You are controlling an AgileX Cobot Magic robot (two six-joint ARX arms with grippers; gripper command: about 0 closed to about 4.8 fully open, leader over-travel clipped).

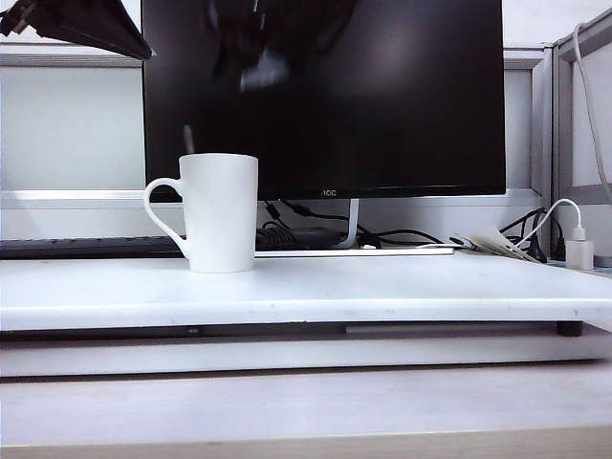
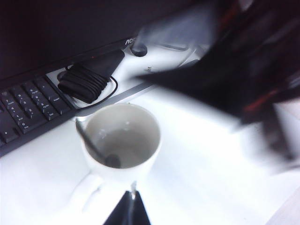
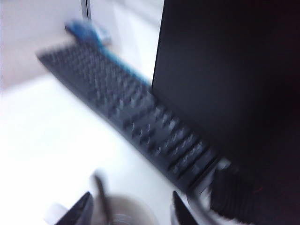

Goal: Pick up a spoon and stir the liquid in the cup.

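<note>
The white cup stands on the white desk, its handle toward the left of the exterior view. The thin grey spoon rests inside the cup and leans on the rim, its handle tip poking up. My right gripper is open well above the cup. The spoon handle stands free below the fingers. That arm shows as a dark blur in the left wrist view. My left gripper is shut and empty, hovering high up, clear of the cup's rim. I cannot make out any liquid.
A black monitor stands right behind the cup, with a black keyboard and a coiled power adapter at its foot. A white charger and cables lie at the right. A dark arm part hangs at top left.
</note>
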